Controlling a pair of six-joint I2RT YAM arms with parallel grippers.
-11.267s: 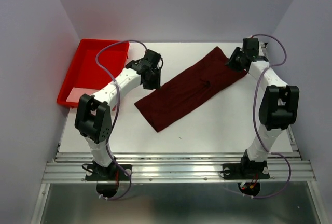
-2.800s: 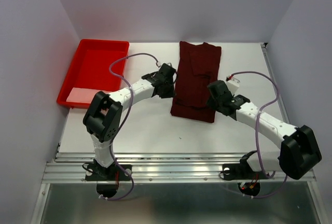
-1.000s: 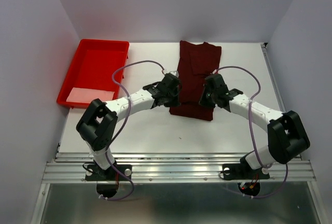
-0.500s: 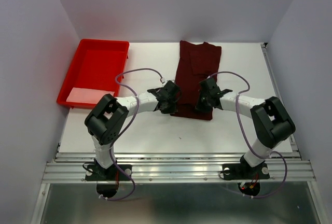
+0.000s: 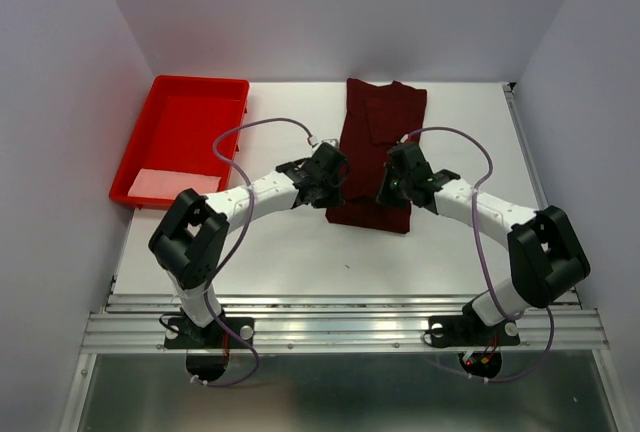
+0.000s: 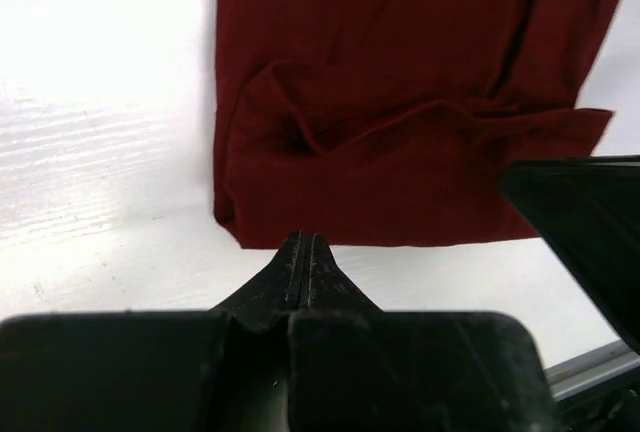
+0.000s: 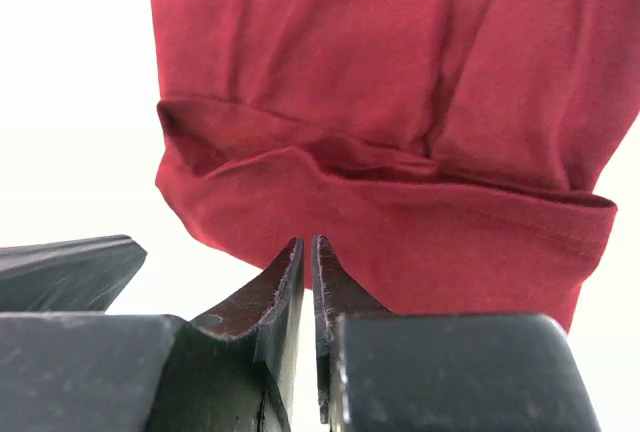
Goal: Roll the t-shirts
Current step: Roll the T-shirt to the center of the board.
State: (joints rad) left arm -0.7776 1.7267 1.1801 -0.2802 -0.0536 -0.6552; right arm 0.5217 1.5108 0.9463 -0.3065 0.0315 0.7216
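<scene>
Top view: shows the shirt [image 5: 380,137] folded into a long strip, lying mid-worktop [image 5: 300,252] with its length running away from the bases, well apart from the tray [image 5: 185,137]. Shows the left tool [image 5: 338,184] and right tool [image 5: 385,192] down at the strip's near end, one toward each corner.

Left wrist: finds the left tool [image 6: 302,244] pressed together, tips right at the near hem, with the cloth puckered into a low ridge just beyond.

Right wrist: finds the right tool [image 7: 307,244] all but together, only a thin slit between, tips at the hem below a turned-over band of cloth. Cannot tell whether hem is actually pinched in either, the tips hiding the edge.

Judged as still straightening the shirt, first turn not yet formed. Next calls for leaving the near end lying flat and letting go, to avoid a skewed roll.
</scene>
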